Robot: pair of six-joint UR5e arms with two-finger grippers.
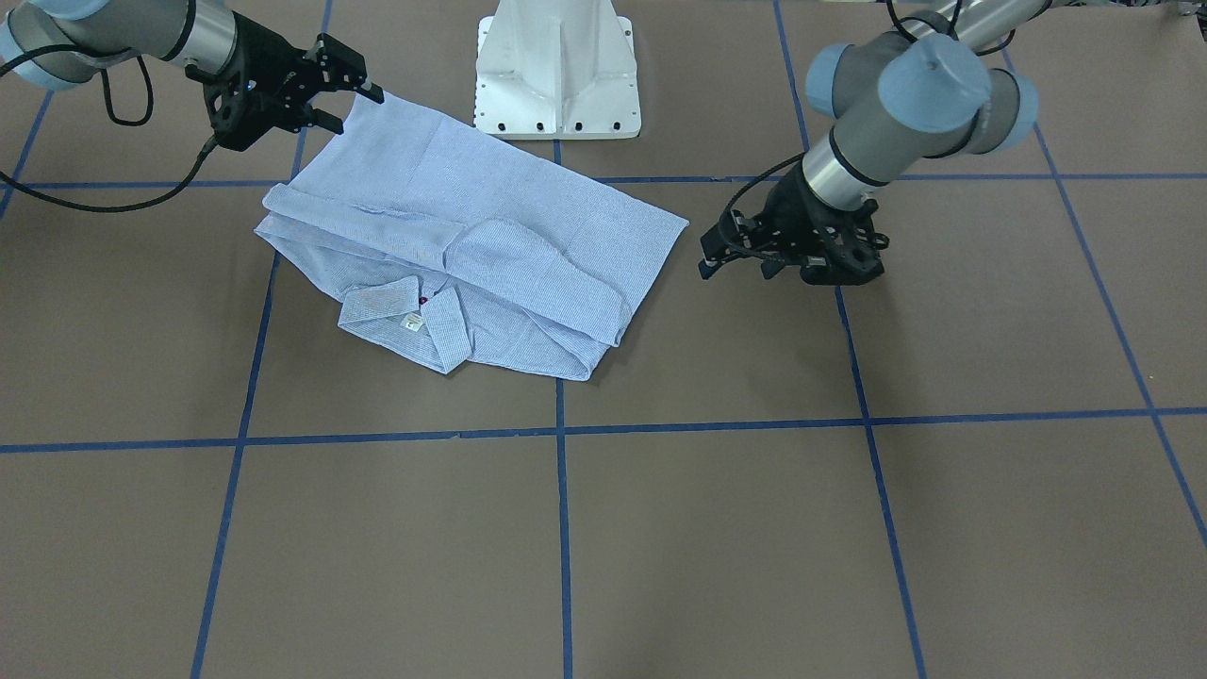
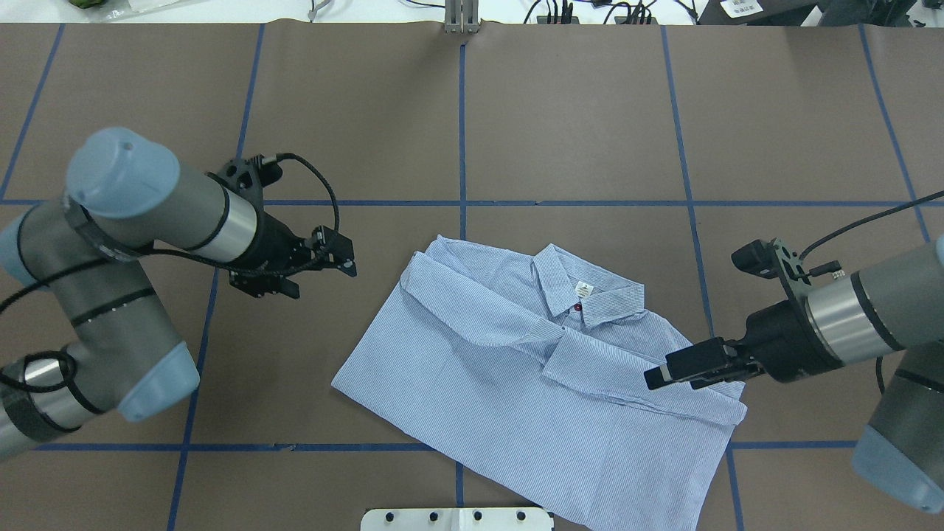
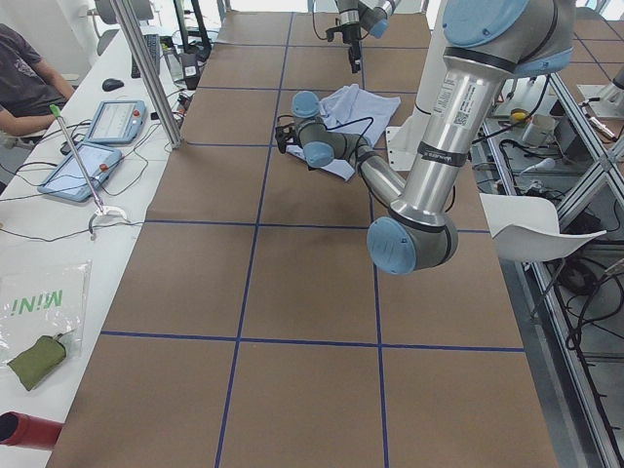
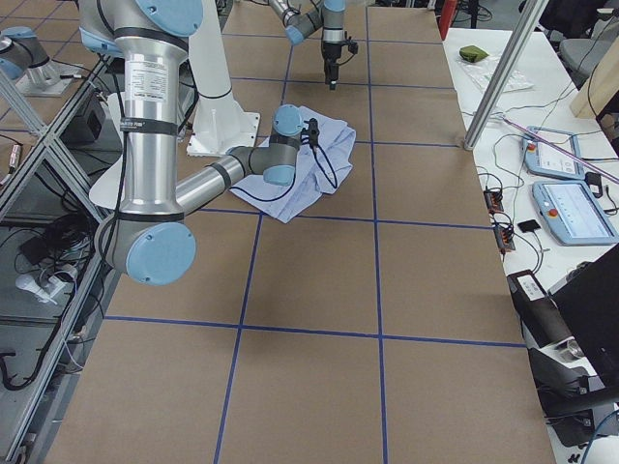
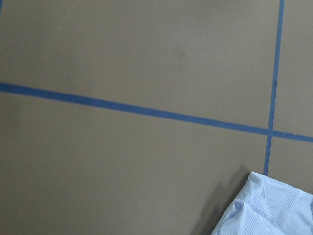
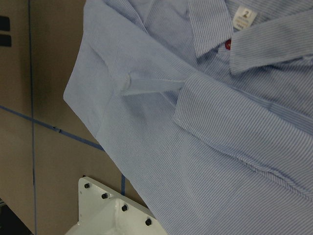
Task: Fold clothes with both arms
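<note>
the light blue, finely white-striped long-sleeved shirt (image 1: 528, 207) lies on the brown table (image 1: 754, 528), partly folded, with its sleeves laid in across the front. it is near the white pedestal base (image 1: 556, 75), a little toward the robot's right side. its collar (image 1: 448, 330) is on the far side from the base and shows a small white neck label (image 1: 411, 322) beside a red button (image 2: 577, 307). the black right claw (image 1: 354, 107) hangs over the right part of the shirt. its two fingers are spread and it seems to grip no cloth. the black left claw (image 1: 737, 269) is to the left of the shirt, apart from it, over the bare table with its blue tape lines (image 1: 563, 528). its fingers are also spread and they hold nothing.
</note>
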